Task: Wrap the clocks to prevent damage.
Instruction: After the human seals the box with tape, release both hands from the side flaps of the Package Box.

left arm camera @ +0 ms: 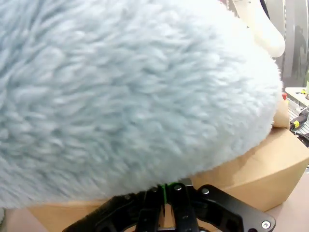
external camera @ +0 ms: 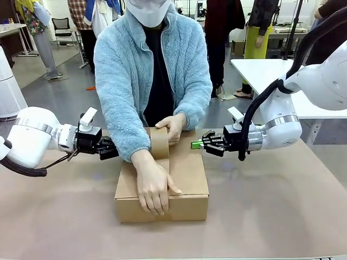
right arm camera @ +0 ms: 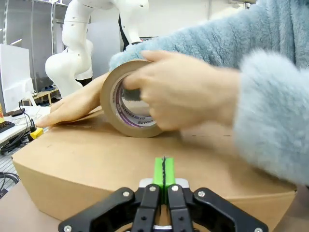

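Both grippers are clamped shut on nothing, left gripper (external camera: pixel 111 148) and right gripper (external camera: pixel 196 144) flanking the cardboard box (external camera: pixel 187 179) mid-table. Person's hand (external camera: pixel 172 128) runs a packing tape roll (right arm camera: pixel 129 99) across its top.

Plain brown cardboard box (external camera: pixel 187 179) sits flat mid-counter, flaps shut, a strip of brown packing tape (external camera: pixel 159 142) running off the roll down its top.

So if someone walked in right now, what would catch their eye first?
The person in the fluffy blue jacket, leaning over the cardboard box mid-table and running a roll of brown tape along its top, one hand pressing the strip flat. Then the left gripper and right gripper, jaws shut, flanking the box.
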Motion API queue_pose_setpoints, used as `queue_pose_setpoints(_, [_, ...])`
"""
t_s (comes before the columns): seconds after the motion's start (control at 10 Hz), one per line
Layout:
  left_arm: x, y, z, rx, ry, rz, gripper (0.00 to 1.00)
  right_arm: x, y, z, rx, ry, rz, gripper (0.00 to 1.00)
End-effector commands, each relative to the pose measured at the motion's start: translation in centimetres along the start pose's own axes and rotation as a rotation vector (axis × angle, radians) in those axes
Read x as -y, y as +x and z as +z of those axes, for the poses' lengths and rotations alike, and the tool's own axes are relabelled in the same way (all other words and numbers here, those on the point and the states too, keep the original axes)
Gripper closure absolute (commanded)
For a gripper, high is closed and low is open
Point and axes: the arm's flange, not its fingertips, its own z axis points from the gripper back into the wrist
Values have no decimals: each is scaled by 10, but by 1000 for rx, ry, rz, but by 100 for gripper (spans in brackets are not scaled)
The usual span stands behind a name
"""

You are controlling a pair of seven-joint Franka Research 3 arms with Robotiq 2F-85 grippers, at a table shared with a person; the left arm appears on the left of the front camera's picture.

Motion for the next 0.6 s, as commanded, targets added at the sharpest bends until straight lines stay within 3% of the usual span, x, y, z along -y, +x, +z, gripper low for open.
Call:
queue_pose_setpoints(0.0, [-1,-3,-1,-4,4,1,99,-2,-2,-2,-5,-16,8,99])
queue_pose_setpoints(0.5, [-1,-3,-1,-4,4,1,99,-2,-2,-2,-5,-16,8,99])
